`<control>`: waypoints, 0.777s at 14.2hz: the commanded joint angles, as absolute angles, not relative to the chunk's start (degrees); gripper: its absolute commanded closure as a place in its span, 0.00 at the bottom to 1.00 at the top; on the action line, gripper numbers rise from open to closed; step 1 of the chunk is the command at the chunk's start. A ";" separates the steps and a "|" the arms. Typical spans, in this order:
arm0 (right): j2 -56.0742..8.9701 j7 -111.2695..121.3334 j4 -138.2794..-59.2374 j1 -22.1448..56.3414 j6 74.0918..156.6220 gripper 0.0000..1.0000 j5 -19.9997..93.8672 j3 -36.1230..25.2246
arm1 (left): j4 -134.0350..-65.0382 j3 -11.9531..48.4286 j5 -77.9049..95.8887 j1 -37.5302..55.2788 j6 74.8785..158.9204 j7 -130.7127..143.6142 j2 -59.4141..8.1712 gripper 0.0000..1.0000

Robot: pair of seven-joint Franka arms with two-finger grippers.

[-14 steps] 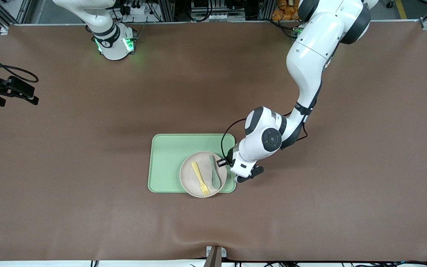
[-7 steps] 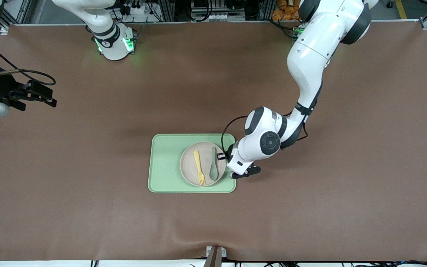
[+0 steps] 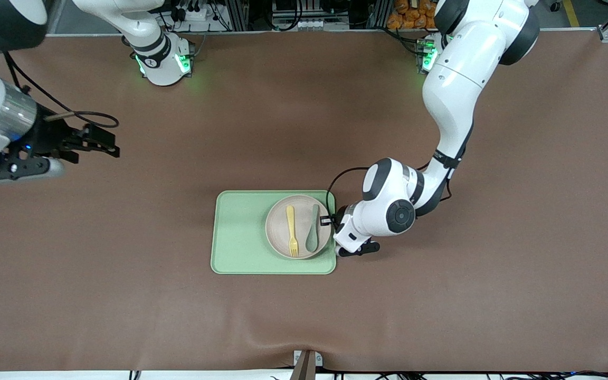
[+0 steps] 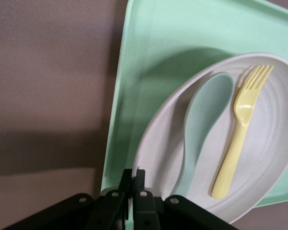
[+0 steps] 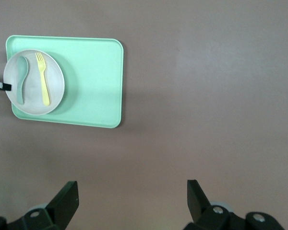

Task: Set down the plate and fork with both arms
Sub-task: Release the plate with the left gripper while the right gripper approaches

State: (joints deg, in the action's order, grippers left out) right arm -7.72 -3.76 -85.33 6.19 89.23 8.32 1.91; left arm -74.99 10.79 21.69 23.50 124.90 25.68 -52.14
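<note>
Worktop (image 3: 441, 295): brown mat, centre frame.
Left hand (image 4: 133, 191): pinching plate (image 3: 283, 240) rim.
Right hand (image 5: 133, 195): spread, upper left.
Fork (image 3: 292, 230): light, loose, likely slides.

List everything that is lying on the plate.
On the plate, which the left claw grips by its rim over the tray, lie the fork and a green spoon, side by side. The claw hides a bit of rim.

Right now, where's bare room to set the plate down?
Free: tray half toward the right arm's end, and mat between tray and bases. Crowded: left claw shut on plate rim, fork and spoon aboard. Right claw hovers open over mat.
</note>
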 commanded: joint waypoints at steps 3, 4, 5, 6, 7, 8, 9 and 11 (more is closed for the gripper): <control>-10.81 -8.43 -84.20 8.34 91.57 0.00 9.67 1.85 | -74.97 11.16 22.68 23.55 124.28 24.52 -51.94 0.20; -11.07 -9.48 -84.20 9.31 92.80 0.00 9.67 1.85 | -74.97 10.90 22.59 23.82 124.36 24.43 -51.94 0.00; -11.34 -10.71 -84.20 9.58 93.07 0.00 9.67 1.85 | -74.80 10.81 22.59 23.82 124.37 24.96 -51.86 0.00; -12.38 -11.16 -83.85 10.19 93.60 0.00 9.67 2.02 | -74.71 10.20 21.63 23.99 124.19 25.13 -50.90 0.00; -13.26 -11.77 -82.89 11.15 94.65 0.00 9.75 1.93 | -74.71 10.20 19.53 23.82 123.93 25.40 -48.97 0.00; -14.58 -13.60 -82.18 12.03 95.70 0.00 9.76 2.02 | -74.71 10.20 17.42 23.21 122.71 25.49 -47.13 0.00; -15.81 -15.71 -81.39 12.91 97.19 0.00 9.84 2.02 | -74.62 10.20 15.75 22.25 119.30 25.49 -45.20 0.00; -18.62 -18.88 -80.08 15.55 101.32 0.00 9.76 2.02 | -74.71 10.20 12.50 19.78 113.49 26.10 -40.19 0.00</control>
State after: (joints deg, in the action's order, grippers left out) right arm -14.53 -15.38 -84.09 13.32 99.40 8.82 2.26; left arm -72.99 10.41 15.74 21.89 118.91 25.69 -46.38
